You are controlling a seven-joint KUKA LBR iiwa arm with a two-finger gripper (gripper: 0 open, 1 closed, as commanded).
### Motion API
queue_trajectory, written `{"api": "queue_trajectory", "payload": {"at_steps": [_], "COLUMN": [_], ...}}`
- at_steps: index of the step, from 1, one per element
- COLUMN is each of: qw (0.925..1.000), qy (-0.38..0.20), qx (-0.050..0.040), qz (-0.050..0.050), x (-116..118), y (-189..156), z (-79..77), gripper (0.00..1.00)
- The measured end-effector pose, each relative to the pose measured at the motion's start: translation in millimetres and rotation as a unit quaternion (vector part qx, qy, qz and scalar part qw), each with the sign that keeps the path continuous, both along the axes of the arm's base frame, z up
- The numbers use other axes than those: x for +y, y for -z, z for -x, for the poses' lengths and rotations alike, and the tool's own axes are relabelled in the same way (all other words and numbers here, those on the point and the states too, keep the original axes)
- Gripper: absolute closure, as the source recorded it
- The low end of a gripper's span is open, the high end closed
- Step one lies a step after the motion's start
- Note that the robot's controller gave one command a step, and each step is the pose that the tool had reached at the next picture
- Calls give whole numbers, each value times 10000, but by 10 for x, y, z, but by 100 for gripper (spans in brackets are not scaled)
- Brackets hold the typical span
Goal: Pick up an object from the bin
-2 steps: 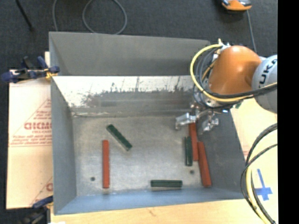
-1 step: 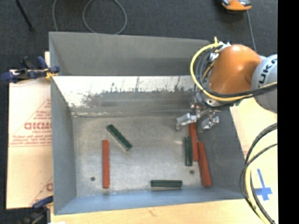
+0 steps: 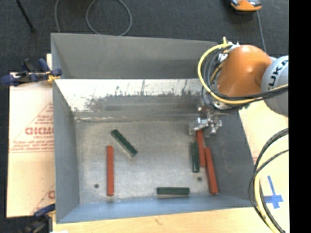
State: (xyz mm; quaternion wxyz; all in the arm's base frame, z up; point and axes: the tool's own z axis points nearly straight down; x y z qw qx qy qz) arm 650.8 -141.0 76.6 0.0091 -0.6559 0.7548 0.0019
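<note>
Only readable writing on the robot: black letters "UK" on the white arm link (image 3: 278,74) at right, rest cut off. Orange wrist cover (image 3: 241,71), w/ yellow and black cables looped round it, hangs over the back-right part of the grey metal bin (image 3: 64,144) and hides a bit of its back wall. Six sticks on the bin floor. The left red stick (image 3: 110,171) lies lengthwise near the left wall. The tilted green stick (image 3: 123,143) is just up and right of it, not touching. The flat dark-green stick (image 3: 173,191) lies along the front wall. The upright dark-green stick (image 3: 195,158) is at right, close against a red stick (image 3: 209,171) under the claw; another red stick beside that one reaches toward the front-right corner. The claw (image 3: 206,124) sits right at the upper end of the red stick under it and looks to be touching it. Can't tell how far it's open, nor whether it has hold of the stick.
</note>
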Motion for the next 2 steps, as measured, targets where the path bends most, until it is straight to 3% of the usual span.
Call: {"api": "queue_trajectory", "payload": {"at_steps": [1,2], "qw": [9837,9850], "qy": [-1798,-1721], "qx": [1,7], "qz": [95,95], "x": [13,-159], "y": [-1842,-2301], "z": [265,225], "gripper": [100,100]}}
